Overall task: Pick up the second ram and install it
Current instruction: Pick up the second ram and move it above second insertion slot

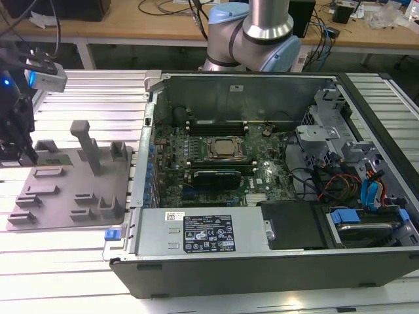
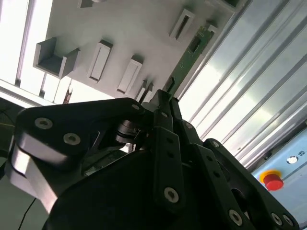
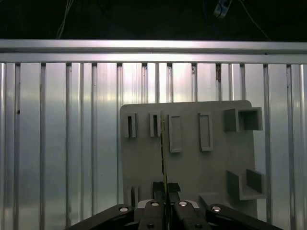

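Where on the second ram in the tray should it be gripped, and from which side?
Likely best: pinch the second ram across its flat faces near the top edge, coming straight down. It stands on edge in the grey tray, upper part exposed.

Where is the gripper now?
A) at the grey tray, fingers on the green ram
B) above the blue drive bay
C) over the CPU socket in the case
A: in the first wrist view the gripper is shut on the second ram, edge-on above the grey tray.
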### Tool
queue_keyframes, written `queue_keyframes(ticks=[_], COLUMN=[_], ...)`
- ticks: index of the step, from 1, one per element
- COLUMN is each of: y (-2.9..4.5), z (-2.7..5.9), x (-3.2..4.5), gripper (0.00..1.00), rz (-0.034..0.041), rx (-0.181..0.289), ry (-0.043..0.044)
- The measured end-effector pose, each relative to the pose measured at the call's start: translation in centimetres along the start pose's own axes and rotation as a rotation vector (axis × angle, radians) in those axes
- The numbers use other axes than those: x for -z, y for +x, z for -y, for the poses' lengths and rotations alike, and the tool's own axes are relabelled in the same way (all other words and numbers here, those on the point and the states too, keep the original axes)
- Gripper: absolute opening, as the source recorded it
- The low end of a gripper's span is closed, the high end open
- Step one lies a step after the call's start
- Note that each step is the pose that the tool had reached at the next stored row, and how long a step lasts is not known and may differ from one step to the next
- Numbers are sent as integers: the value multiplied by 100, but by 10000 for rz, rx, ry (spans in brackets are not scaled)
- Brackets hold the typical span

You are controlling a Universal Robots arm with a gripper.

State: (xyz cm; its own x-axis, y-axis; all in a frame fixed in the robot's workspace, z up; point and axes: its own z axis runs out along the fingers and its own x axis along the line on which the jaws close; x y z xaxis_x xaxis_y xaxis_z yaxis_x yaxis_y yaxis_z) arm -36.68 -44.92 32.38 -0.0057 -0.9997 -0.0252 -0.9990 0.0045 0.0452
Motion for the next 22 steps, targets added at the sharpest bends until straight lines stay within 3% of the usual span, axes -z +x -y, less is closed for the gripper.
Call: queue_keyframes(ticks=[2,10,12,21,22], y=[-3,-9,-12,-42,-44], z=[-5,-15,-21,-28,-30], x=[117,339,458,615,661], gripper=[11,11,11,11,11], rz=[0,1,1,13,17], rx=[0,0,0,2,1], ry=[0,1,1,1,1])
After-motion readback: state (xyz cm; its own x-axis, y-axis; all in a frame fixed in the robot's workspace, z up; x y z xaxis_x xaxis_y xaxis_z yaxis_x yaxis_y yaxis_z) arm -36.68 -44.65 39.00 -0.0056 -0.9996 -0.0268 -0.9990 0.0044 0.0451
